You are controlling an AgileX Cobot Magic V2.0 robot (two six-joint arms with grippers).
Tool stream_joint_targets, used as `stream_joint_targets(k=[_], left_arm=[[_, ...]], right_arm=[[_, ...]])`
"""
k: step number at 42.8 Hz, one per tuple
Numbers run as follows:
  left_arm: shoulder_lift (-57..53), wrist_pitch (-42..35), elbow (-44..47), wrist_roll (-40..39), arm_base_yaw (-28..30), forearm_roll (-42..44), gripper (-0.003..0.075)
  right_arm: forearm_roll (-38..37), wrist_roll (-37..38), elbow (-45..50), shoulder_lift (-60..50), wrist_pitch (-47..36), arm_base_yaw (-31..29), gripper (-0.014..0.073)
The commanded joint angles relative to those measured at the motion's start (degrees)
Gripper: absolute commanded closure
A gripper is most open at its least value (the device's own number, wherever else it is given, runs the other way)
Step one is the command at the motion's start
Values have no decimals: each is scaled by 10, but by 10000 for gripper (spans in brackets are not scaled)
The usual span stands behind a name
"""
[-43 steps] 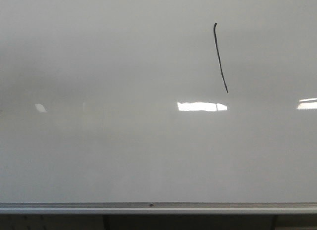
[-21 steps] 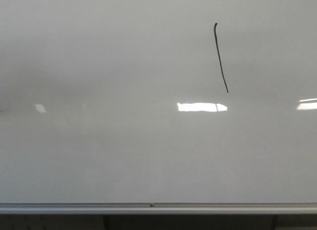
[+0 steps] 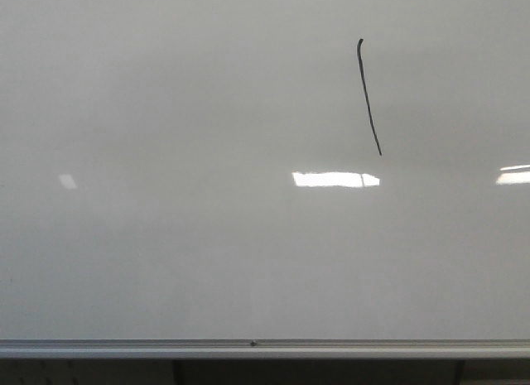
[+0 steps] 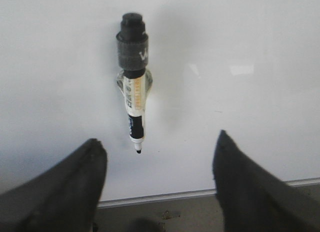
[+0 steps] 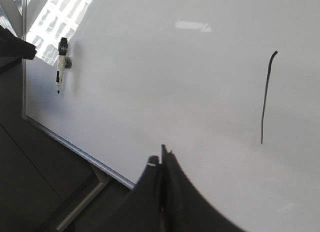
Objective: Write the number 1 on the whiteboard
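Left gripper (image 4: 159, 184): fingers (image 4: 67, 192) spread wide, nothing between them, held clear of the board. Straight ahead of it a marker (image 4: 134, 82) hangs on the whiteboard (image 4: 260, 52), black cap end up, writing tip down, the barrel seated in a small clear clip (image 4: 121, 82) stuck to the board surface. The tip sits just above the silver frame strip (image 4: 200, 194) along the board's lower edge. Only this view shows the marker's label and clip at close range.

Right gripper (image 5: 162, 159): dark fingers (image 5: 150, 192) pressed together, nothing seen between them. They stand near the board; contact cannot be told. The right wrist view is the only one holding both items at once: the number 1 (image 5: 266, 95) well to one side of the gripper, and the marker (image 5: 61, 62) small and far off toward the board's corner, beside a bright window reflection (image 5: 55, 22). The frame edge (image 5: 75, 147) and a support leg (image 5: 82, 204) show below the board.

Front view: neither gripper nor marker visible. The number 1 (image 3: 368, 95) is a thin black stroke, slightly slanted, small hook at top, in the upper right part of the whiteboard (image 3: 166, 112). Beneath its lower end lies a bright rectangular reflection (image 3: 335, 179); another (image 3: 513, 175) at the right edge. Frame strip (image 3: 248, 348) runs across the bottom.
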Motion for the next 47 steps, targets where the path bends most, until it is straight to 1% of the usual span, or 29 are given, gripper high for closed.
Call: stream_joint_targets(k=[1, 2, 5, 6, 15, 21, 25, 31, 40, 47], left_arm=[[-60, 16, -19, -8, -1, -13, 542], [-72, 23, -19, -8, -1, -14, 598], [-98, 38, -16, -8, -1, -19, 724], [-107, 39, -15, -8, -1, -22, 739], [-202, 12, 29, -6, -1, -57, 741], [-294, -24, 108, 4, -1, -112, 741], [-355, -28, 153, 4, -3, -112, 741], [-434, -28, 211, 4, -21, -113, 741], [-522, 37, 227, 4, -25, -122, 741], [-546, 42, 227, 4, -25, -124, 741]], right_arm=[[22, -2, -14, -1, -21, -3, 653], [22, -2, -14, -1, -21, -3, 653], [22, -2, -14, -1, -21, -3, 653], [22, -2, -14, -1, -21, -3, 653], [22, -2, -14, -1, -21, -3, 653], [22, -2, -14, -1, -21, -3, 653], [22, -2, -14, -1, -21, -3, 653], [22, -2, -14, -1, -20, -3, 653], [22, -2, -14, -1, -20, -3, 653], [22, -2, -14, -1, -20, -3, 653]])
